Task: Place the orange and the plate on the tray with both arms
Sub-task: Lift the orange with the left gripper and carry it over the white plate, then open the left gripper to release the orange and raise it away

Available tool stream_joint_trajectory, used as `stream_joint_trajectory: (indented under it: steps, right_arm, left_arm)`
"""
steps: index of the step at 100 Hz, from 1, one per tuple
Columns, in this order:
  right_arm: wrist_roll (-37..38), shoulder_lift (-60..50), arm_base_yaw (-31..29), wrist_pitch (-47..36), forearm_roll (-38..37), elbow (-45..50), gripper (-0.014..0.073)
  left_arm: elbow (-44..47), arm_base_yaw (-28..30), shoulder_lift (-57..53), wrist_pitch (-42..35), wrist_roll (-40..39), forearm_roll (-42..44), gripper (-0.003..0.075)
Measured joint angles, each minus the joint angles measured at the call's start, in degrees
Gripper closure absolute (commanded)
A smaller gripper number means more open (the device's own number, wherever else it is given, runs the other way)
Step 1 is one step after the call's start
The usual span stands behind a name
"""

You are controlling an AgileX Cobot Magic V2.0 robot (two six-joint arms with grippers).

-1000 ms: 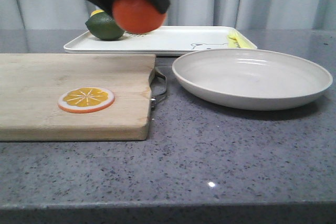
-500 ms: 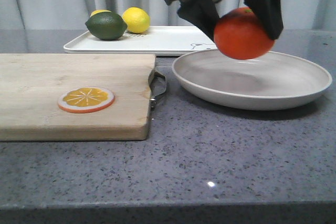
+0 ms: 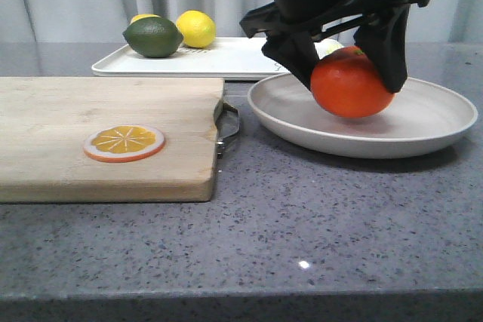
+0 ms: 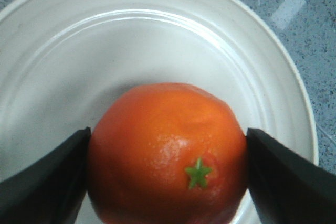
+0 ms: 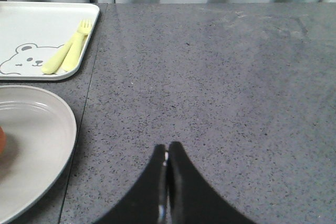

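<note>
My left gripper (image 3: 349, 73) is shut on the orange (image 3: 352, 82) and holds it low inside the off-white plate (image 3: 438, 122); whether it rests on the plate I cannot tell. In the left wrist view the orange (image 4: 168, 153), green stem dot up, sits between the two black fingers (image 4: 44, 182) over the plate (image 4: 157, 40). The white tray (image 3: 241, 58) with the bear drawing lies behind the plate. My right gripper (image 5: 167, 153) is shut and empty over bare counter, beside the plate's rim (image 5: 63, 129) and the tray's corner (image 5: 47, 35).
A wooden cutting board (image 3: 106, 133) with an orange slice disc (image 3: 124, 142) lies at the left. A lime (image 3: 153, 37) and lemons (image 3: 195, 28) sit on the tray's far left. Yellow cutlery (image 5: 68, 51) lies on the tray's right end.
My left gripper carried the orange from above the tray's left part rightward and down into the plate.
</note>
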Motion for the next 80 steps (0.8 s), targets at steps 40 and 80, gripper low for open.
stream_joint_trajectory:
  steps: [40,80]
  right_arm:
    - [0.0,0.0,0.0,0.0,0.0,0.0,0.0659]
    - [0.0,0.0,0.0,0.0,0.0,0.0,0.0659]
  left_arm:
    - [-0.1,0.0,0.0,0.0,0.0,0.3,0.014]
    - [-1.8,0.2,-0.3,0.5,0.0,0.4,0.0158]
